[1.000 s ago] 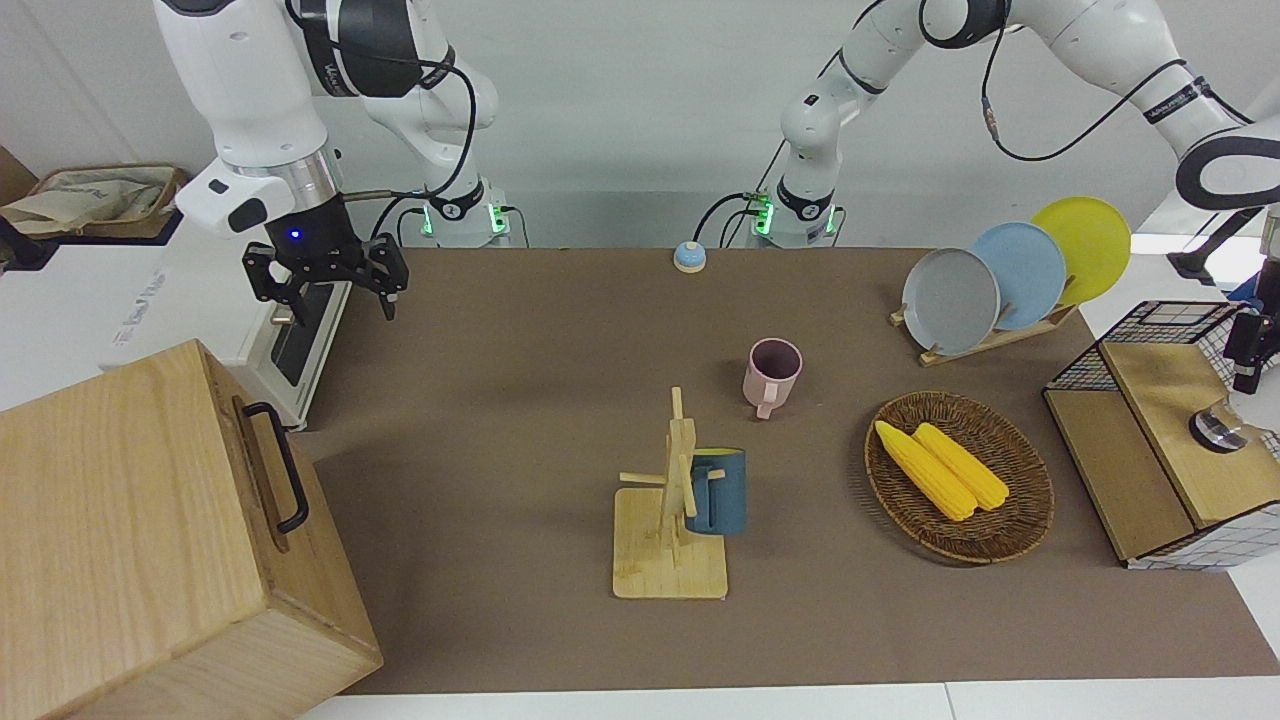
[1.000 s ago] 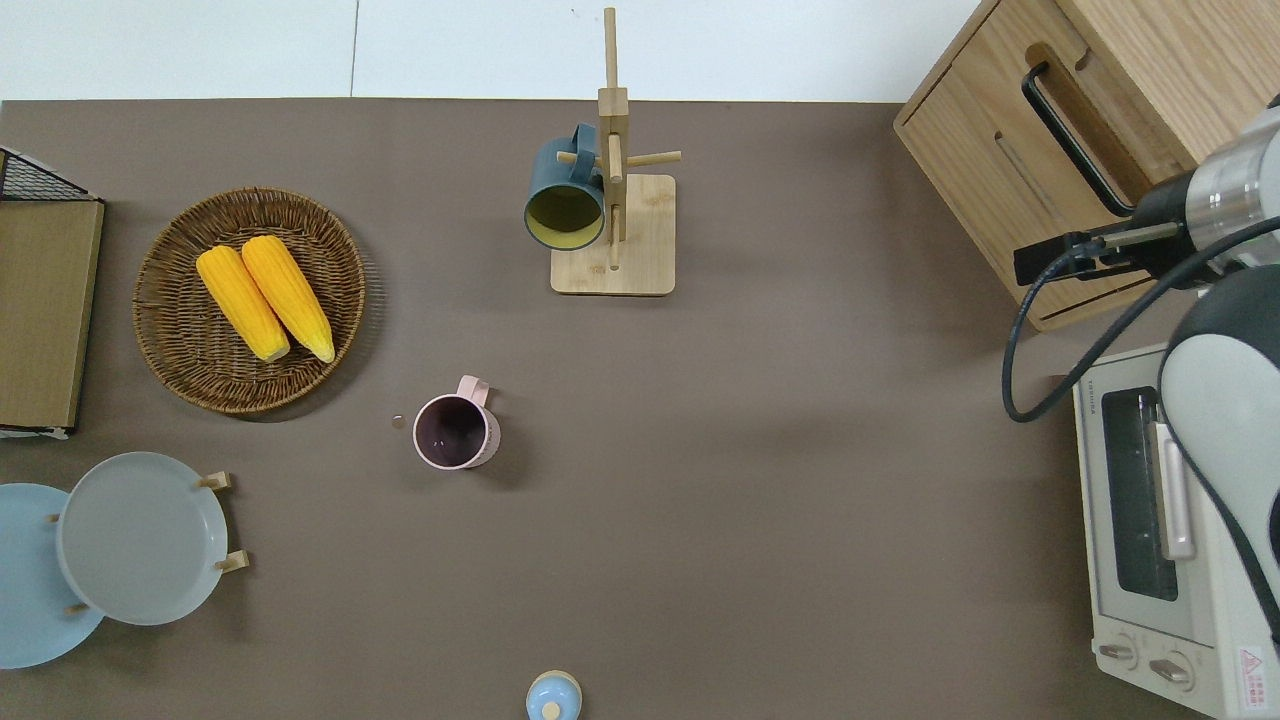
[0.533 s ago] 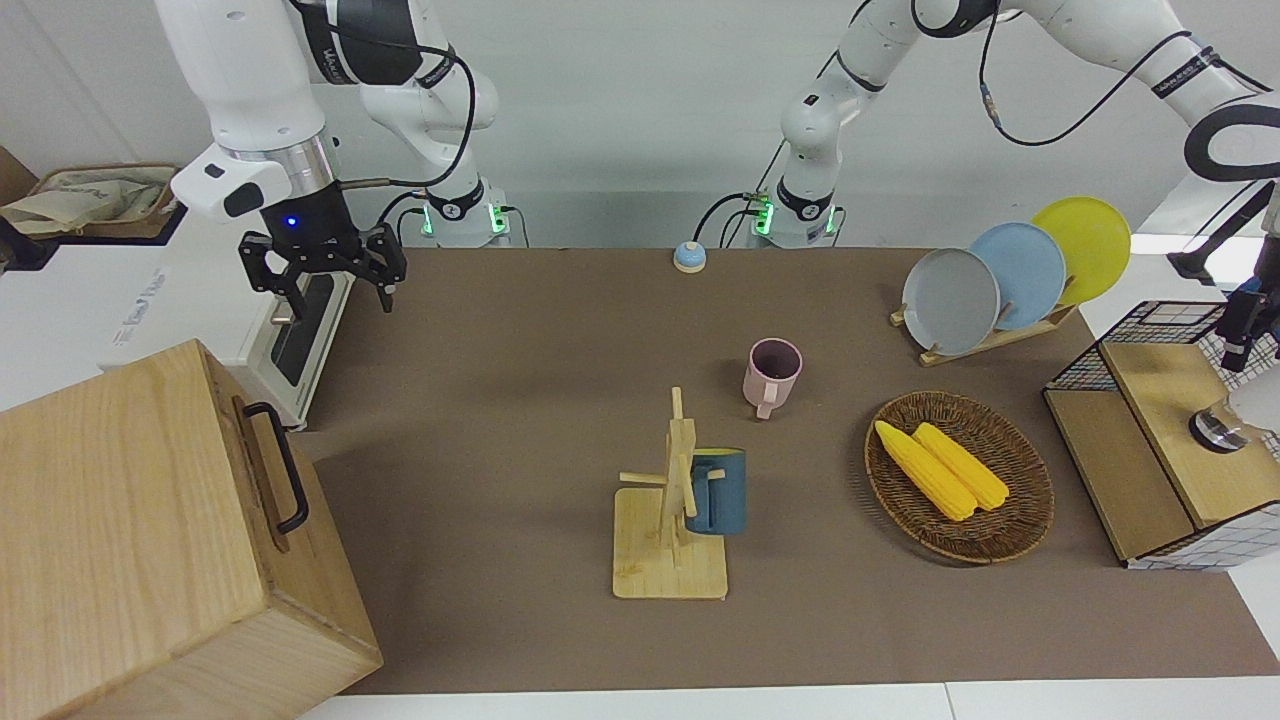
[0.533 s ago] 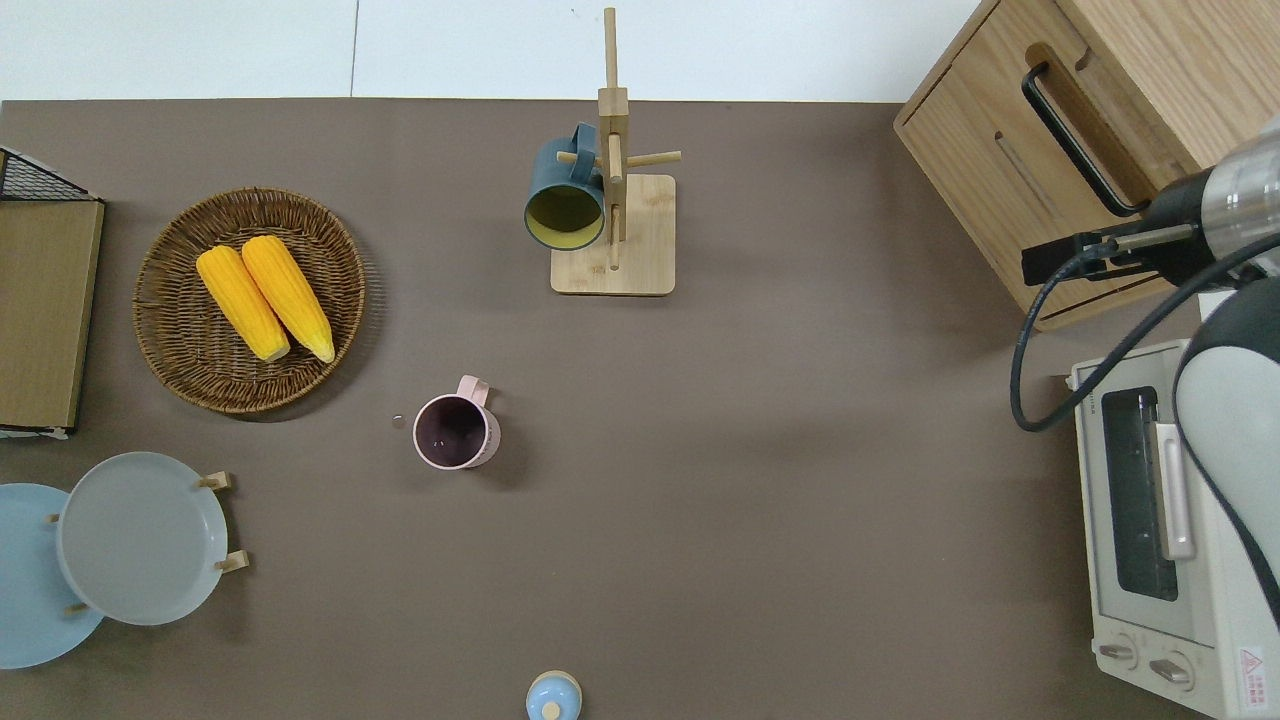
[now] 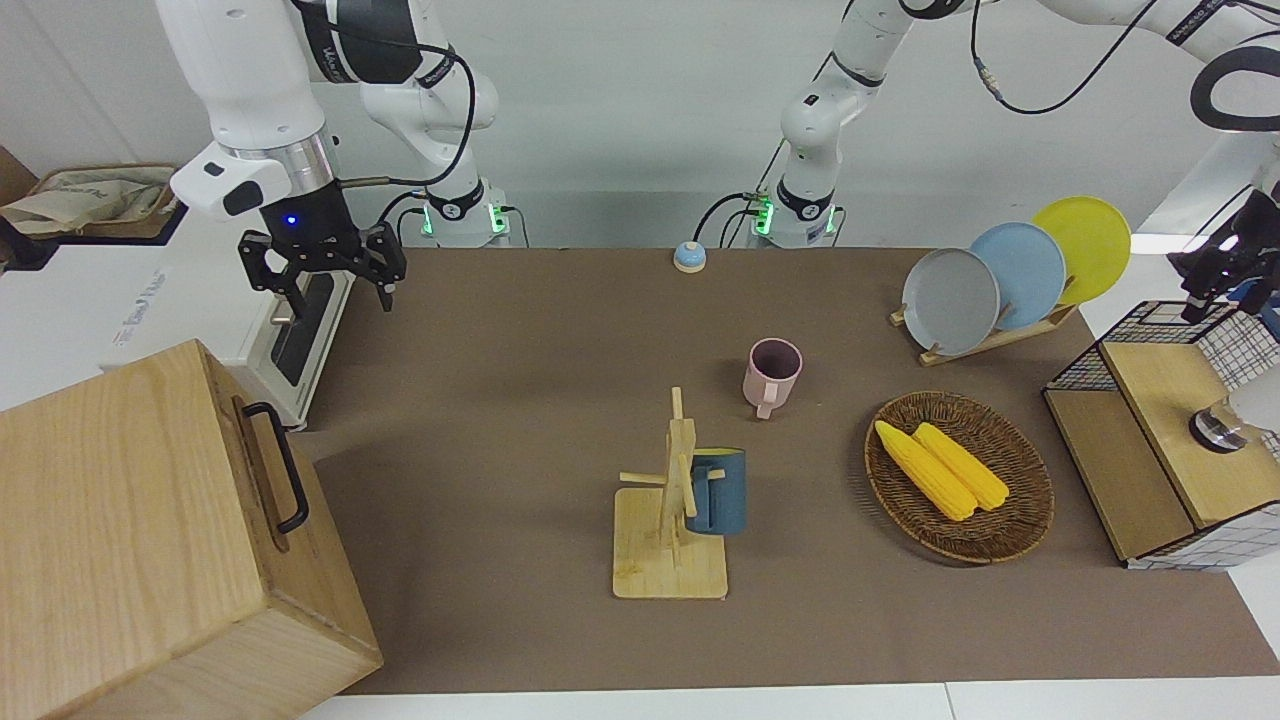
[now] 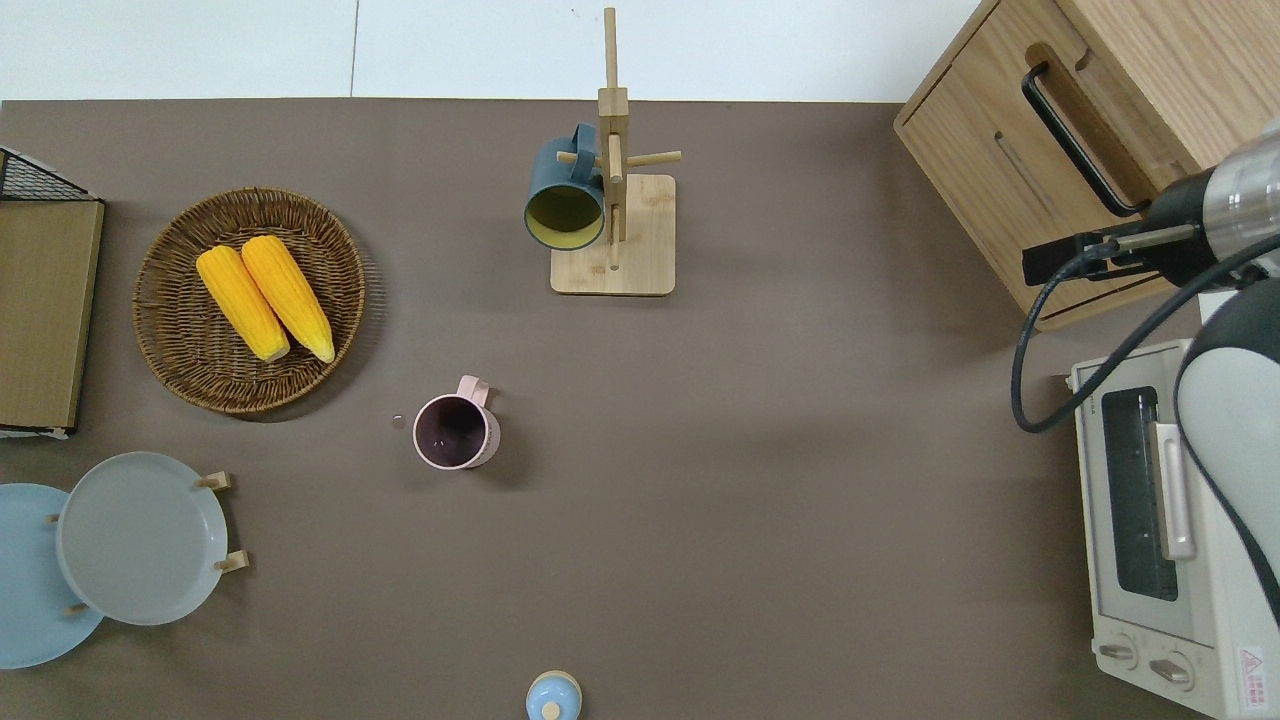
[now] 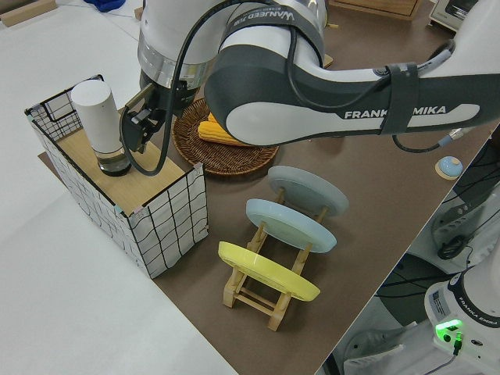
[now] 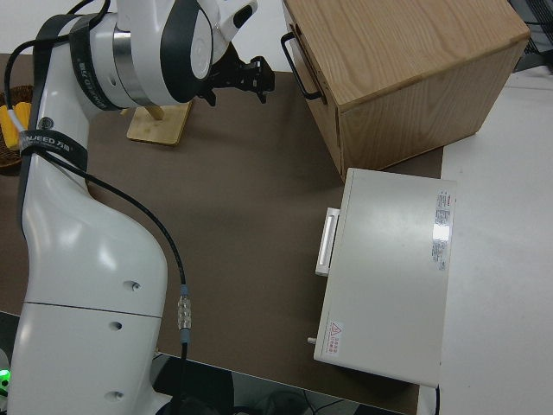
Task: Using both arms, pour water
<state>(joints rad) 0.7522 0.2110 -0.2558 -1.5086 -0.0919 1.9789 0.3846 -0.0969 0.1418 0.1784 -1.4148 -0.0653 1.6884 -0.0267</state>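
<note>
Bare brown mat (image 6: 780, 480) between pink mug (image 6: 456, 432), toaster oven (image 6: 1150, 545) and mug rack (image 6: 612, 232).

Wicker basket (image 5: 1010, 520) holding two corn cobs (image 5: 942, 468); three plates on rack (image 5: 1010, 275); toaster oven (image 6: 1160, 530); wooden box (image 5: 150, 540).

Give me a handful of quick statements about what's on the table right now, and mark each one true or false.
1. Two corn cobs lie in the basket. True.
2. The pink mug hangs on the wooden rack. False: it stands upright on the table; the blue mug hangs there.
3. The right pincer is open and holds nothing. True.
4. The plate rack holds two plates. False: three, grey, blue and yellow.
5. The white cylinder lies in the basket. False: it stands on the wooden shelf of the wire crate, by the left pincer.
</note>
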